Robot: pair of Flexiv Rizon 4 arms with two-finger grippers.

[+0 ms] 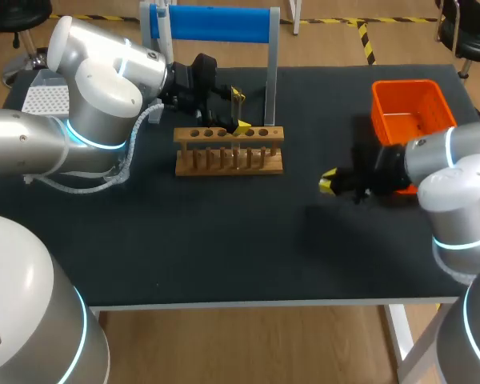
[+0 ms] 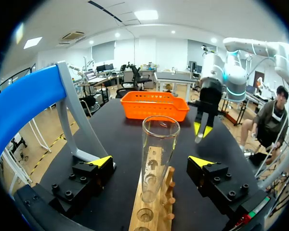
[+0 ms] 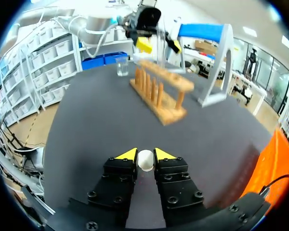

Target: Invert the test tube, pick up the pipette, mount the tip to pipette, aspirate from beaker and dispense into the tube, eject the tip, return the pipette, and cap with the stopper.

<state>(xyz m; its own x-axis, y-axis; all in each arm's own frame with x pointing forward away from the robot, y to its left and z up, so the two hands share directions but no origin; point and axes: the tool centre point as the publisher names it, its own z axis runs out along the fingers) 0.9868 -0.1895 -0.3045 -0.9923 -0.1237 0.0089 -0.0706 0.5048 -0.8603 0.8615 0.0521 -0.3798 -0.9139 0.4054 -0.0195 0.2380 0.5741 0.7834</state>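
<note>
A clear glass test tube (image 2: 156,159) stands upright, mouth up, in the wooden rack (image 1: 229,150). My left gripper (image 2: 153,161) straddles the tube with its yellow-tipped fingers wide apart, open and touching neither side. In the head view the left gripper (image 1: 238,114) hangs over the rack's back edge. Right of the rack and just above the table, my right gripper (image 3: 145,155) is shut on a small white stopper (image 3: 145,160). The right gripper (image 1: 330,182) points left toward the rack. No pipette shows in any view.
An orange basket (image 1: 412,112) sits at the back right, close behind my right arm. A blue-topped stand (image 1: 216,24) rises behind the rack. A small glass beaker (image 3: 123,67) stands past the rack's far end. A white perforated box (image 1: 44,100) lies at the far left.
</note>
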